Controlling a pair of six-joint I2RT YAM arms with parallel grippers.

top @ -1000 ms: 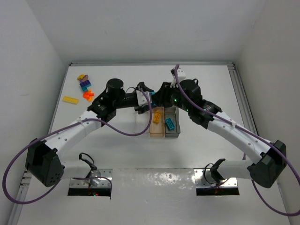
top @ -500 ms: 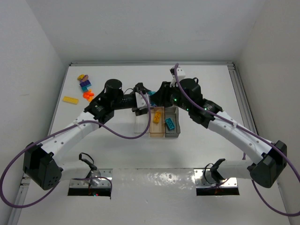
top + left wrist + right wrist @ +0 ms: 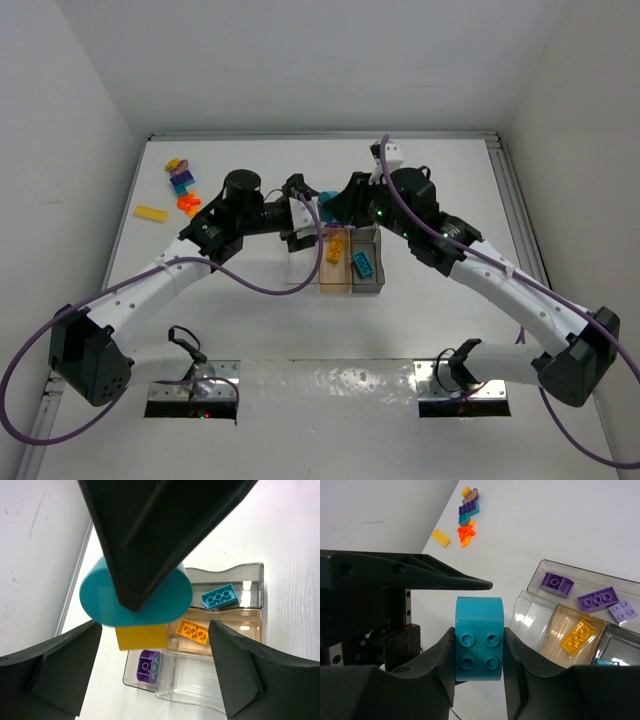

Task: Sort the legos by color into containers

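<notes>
Clamping the teal brick (image 3: 479, 630) by its flat sides, the right pincer (image 3: 479, 652) is nearly closed; the left pincer (image 3: 155, 635) gapes empty. Light, stiff, slick plastic probably suits side grips.

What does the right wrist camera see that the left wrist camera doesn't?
Only the right wrist view shows the loose pile of legos far off, a lone yellow brick near it, and three purple bricks in the tray. Only the left wrist view shows a yellow block just under the held brick. Both show the teal brick pinched in the right gripper, and the orange brick in the tray.
</notes>
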